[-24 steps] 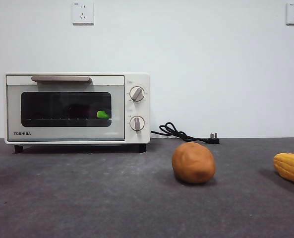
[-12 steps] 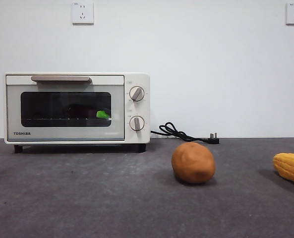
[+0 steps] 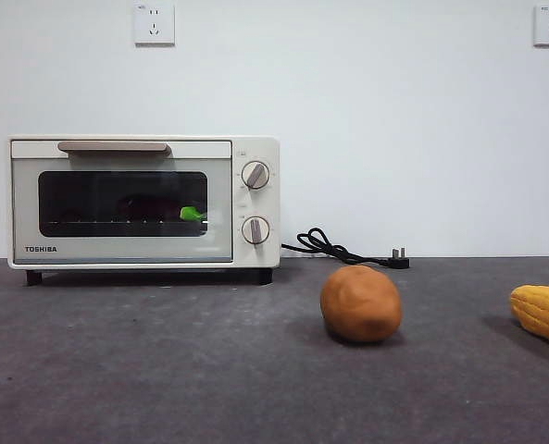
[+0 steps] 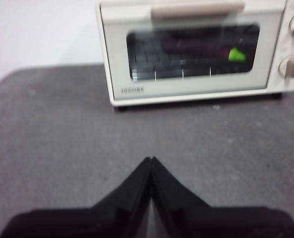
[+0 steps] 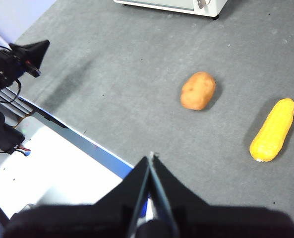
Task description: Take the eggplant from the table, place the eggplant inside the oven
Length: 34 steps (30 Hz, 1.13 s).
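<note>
Both grippers clamped tight, holding nothing. Left gripper hangs over the table, facing the closed oven; eggplant lies inside on the rack. Right gripper hovers near the table's edge, potato and corn ahead.

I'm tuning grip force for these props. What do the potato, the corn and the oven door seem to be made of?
The potato: smooth matte orange-brown, probably plastic or foam. The corn: yellow with moulded kernel rows, likely plastic. The oven door: a clear window, apparently glass, showing the eggplant behind it, in a cream frame, painted metal or plastic.
</note>
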Available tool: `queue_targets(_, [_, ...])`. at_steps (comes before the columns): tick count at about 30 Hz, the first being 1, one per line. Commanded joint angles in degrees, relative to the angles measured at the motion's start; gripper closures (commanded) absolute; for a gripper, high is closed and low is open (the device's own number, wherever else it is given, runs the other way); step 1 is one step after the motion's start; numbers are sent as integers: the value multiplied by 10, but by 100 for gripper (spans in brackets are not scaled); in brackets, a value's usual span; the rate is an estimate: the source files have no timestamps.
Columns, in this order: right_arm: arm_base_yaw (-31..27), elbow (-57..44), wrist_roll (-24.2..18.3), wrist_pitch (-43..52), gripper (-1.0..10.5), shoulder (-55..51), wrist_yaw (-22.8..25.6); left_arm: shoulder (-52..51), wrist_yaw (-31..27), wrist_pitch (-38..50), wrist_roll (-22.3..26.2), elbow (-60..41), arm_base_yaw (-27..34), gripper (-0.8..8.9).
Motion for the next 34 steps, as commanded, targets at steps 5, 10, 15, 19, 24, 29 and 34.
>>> queue_targets(5, [0, -4, -4, -13, 947, 0, 3, -1, -14, 9, -25, -13, 3, 817])
queue_targets(10, [0, -4, -4, -13, 947, 0, 3, -1, -3, 11, -26, -13, 3, 817])
queue_targets(15, [0, -4, -4, -13, 947, 0, 9, 2, -5, 12, -27, -13, 3, 817])
queue_targets(19, [0, -4, -4, -13, 947, 0, 20, 5, -5, 12, -26, -13, 3, 818])
queue_targets(24, [0, -4, -4, -13, 947, 0, 24, 5, -5, 12, -26, -13, 3, 817])
queue_targets(29, [0, -4, -4, -13, 947, 0, 24, 5, -5, 12, -27, -13, 3, 817])
queue_targets(34, [0, -4, -4, -13, 947, 0, 24, 5, -5, 12, -26, -13, 3, 817])
